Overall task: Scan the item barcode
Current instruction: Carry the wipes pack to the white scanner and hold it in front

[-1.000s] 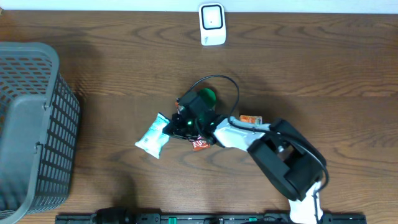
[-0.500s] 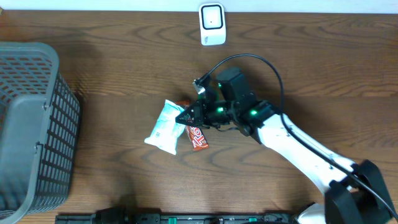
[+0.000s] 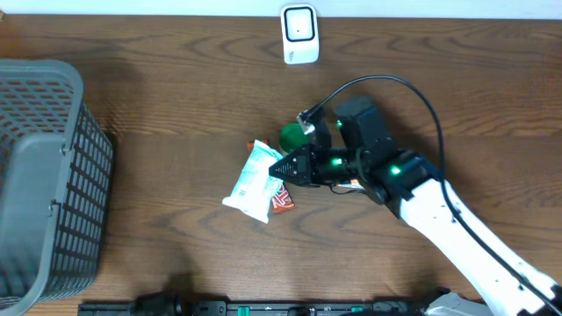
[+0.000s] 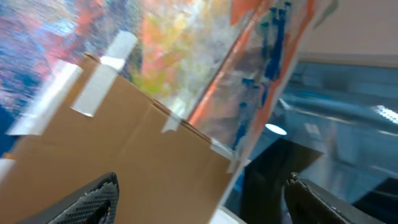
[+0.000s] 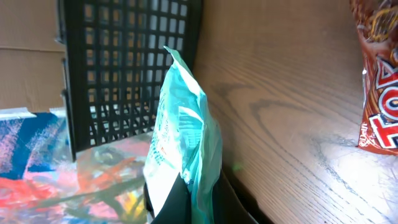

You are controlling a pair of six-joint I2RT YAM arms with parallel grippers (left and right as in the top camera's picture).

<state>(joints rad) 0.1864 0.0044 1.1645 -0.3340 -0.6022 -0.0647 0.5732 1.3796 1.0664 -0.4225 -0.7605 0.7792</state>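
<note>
A: Right gripper (image 3: 280, 167)?
B: It is pinching the teal packet (image 3: 253, 183) by one edge, mid-table, just beside the red snack (image 3: 282, 200) (scanner (image 3: 299, 35) well apart)
A: Left gripper (image 4: 205, 196)?
B: It is gaping wide, gripping nothing

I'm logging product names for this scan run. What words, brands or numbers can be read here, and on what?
Red wrapper: large white letters, cut off at the frame edge, no word readable.
Teal packet in the right gripper: print too blurred to read.
White scanner: no text legible.
</note>
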